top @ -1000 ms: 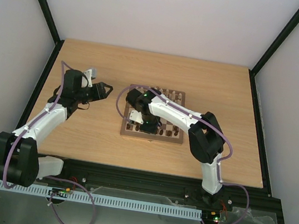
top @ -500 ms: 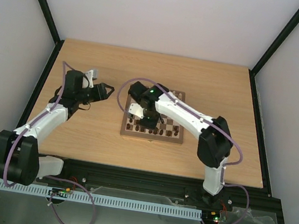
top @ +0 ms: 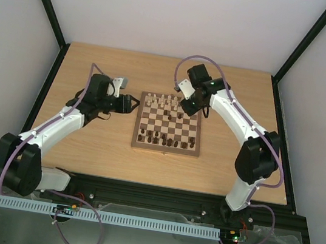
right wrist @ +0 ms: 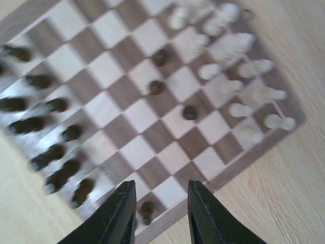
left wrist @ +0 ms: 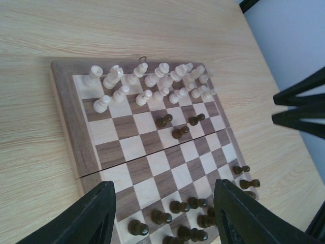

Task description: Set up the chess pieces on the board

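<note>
The board (top: 136, 144) lies mid-table. Cream chess pieces (top: 164, 102) fill its two far rows and dark chess pieces (top: 164, 139) crowd the near rows. Three dark pieces (left wrist: 180, 132) stand loose just in front of the cream rows. My left gripper (top: 135, 105) hovers at the board's left edge, open, with dark pieces on the squares between its fingers (left wrist: 96, 216). Above the board's far right part, my right gripper (top: 184, 109) is open and holds nothing. In the blurred right wrist view a dark piece (right wrist: 147, 211) stands on a corner square below, close to one finger (right wrist: 118, 218).
Bare wooden table (top: 86, 141) surrounds the board. A black frame post (left wrist: 299, 107) rises at the table's edge in the left wrist view. Both arm bases sit on the black rail (top: 152, 191) at the near edge.
The right arm has lifted away from the board's near left squares and swung to its far right side. The left gripper has moved right, up to the board's left edge.
</note>
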`<state>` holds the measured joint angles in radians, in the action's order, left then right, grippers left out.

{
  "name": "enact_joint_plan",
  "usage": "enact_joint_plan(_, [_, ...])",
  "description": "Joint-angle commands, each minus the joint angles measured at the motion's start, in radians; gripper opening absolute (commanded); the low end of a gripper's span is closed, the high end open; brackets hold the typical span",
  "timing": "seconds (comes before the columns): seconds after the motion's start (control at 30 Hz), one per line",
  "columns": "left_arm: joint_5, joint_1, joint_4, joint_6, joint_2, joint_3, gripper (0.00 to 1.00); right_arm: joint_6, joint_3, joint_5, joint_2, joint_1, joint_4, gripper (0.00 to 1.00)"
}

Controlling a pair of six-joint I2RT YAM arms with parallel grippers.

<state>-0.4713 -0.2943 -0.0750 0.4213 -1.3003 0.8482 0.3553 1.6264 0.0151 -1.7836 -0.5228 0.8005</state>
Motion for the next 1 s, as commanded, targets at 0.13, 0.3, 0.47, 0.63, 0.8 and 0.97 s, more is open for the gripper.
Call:
enact_joint_plan(0.13, [0.067, -0.008, -0.025, -0.128, 0.017, -0.030, 0.54, -0.076, -0.039, 0.009, -0.115, 0.029, -0.144, 0.27])
enact_joint_plan(0.3, [0.072, -0.007, -0.037, -0.135, -0.002, -0.020, 0.54, -0.094, -0.039, 0.003, -0.180, 0.029, -0.173, 0.33])
enact_joint_plan(0.47, [0.067, -0.007, -0.038, -0.133, -0.007, -0.019, 0.54, -0.104, -0.040, 0.014, -0.227, 0.029, -0.189, 0.32])
enact_joint_plan(0.63, [0.064, -0.006, -0.039, -0.133, -0.008, -0.018, 0.54, -0.109, -0.039, 0.005, -0.260, 0.029, -0.193, 0.31])
enact_joint_plan(0.8, [0.061, -0.007, -0.040, -0.132, -0.015, -0.015, 0.54, -0.116, -0.039, -0.020, -0.285, 0.029, -0.188, 0.26])
enact_joint_plan(0.97, [0.060, -0.007, -0.042, -0.132, -0.019, -0.014, 0.54, -0.120, -0.039, -0.032, -0.299, 0.029, -0.188, 0.18])
